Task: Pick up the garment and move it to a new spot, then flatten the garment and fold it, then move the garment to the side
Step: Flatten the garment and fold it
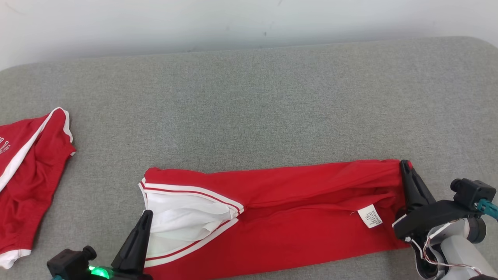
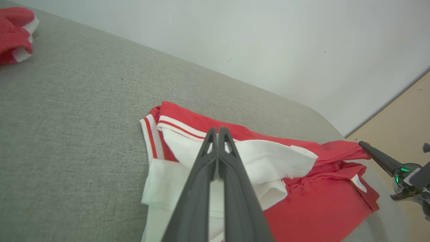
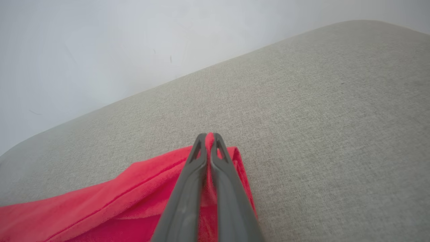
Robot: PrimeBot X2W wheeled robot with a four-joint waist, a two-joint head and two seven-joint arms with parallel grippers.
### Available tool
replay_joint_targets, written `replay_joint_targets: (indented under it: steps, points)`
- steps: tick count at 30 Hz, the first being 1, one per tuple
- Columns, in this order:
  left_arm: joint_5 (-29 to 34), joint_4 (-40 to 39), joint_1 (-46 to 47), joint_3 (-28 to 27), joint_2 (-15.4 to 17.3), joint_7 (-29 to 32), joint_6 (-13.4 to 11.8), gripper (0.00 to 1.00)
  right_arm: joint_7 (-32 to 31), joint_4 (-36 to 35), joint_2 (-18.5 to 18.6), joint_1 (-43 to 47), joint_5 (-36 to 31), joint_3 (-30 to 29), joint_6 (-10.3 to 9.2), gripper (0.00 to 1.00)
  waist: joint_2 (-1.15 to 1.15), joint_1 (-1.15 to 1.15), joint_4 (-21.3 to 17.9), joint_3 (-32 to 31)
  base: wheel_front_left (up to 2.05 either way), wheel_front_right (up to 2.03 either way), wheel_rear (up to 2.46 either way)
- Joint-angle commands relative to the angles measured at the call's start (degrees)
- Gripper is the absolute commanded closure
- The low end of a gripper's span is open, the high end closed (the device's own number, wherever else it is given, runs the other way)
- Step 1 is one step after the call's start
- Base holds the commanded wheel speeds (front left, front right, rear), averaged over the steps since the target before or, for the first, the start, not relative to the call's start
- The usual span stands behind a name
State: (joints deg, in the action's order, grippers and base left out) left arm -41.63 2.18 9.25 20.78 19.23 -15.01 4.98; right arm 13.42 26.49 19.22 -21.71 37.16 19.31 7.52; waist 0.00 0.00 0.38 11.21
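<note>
The garment (image 1: pixel 295 202) is red with a white lining and white-and-red striped trim, and it lies stretched left to right on the near part of the grey cushion (image 1: pixel 249 109). My right gripper (image 1: pixel 404 163) is shut on the garment's far right corner, where red cloth (image 3: pixel 117 208) shows pinched between the tips of the right gripper (image 3: pixel 209 135). My left gripper (image 1: pixel 148 213) is shut, its tips over the white part at the garment's left end. In the left wrist view the left gripper (image 2: pixel 215 129) points over the striped trim of the garment (image 2: pixel 319 201); I cannot make out any cloth pinched between its tips.
A second red garment with white trim (image 1: pixel 27 175) lies at the left edge of the cushion, also at the top left of the left wrist view (image 2: pixel 13 33). A pale wall runs behind the cushion. Beige floor (image 2: pixel 403 111) lies beyond its right end.
</note>
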Motion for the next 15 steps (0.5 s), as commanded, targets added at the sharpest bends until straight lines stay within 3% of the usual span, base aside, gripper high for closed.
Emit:
replay_joint_targets:
  steps: [1,7,9,11,15]
  points:
    - [0.86,0.65,-0.90,-0.54,-0.44,-0.24,0.39,1.00,-0.37,-0.61,0.65,1.16,0.03,0.28,-0.05,1.00,0.00,0.00,0.11,-0.06,0.00,0.00,0.00]
    - [3.09,3.40,-1.59,-1.94,-3.10,-0.24,1.35,1.00,-1.64,-1.64,0.78,2.98,-1.26,0.03,-0.05,1.00,0.00,0.00,0.21,-0.50,0.00,0.00,0.00]
    - [3.68,4.40,-2.12,-2.39,-3.74,-0.24,1.45,1.00,-1.72,-2.06,0.63,3.64,-1.59,-0.34,-0.05,0.64,0.00,0.00,0.29,-0.87,0.00,0.00,0.00]
    - [4.03,4.93,-2.45,-2.82,-4.47,-0.24,1.77,1.00,-1.72,-2.49,0.39,4.13,-1.79,-0.85,-0.05,0.03,0.00,0.00,0.31,-1.19,0.00,0.00,0.00]
    - [4.73,5.90,-2.88,-3.28,-5.50,-0.24,2.02,1.00,-1.75,-3.52,0.01,5.23,-1.27,-1.94,-0.05,0.00,0.00,0.00,0.50,-1.77,0.00,0.00,0.00]
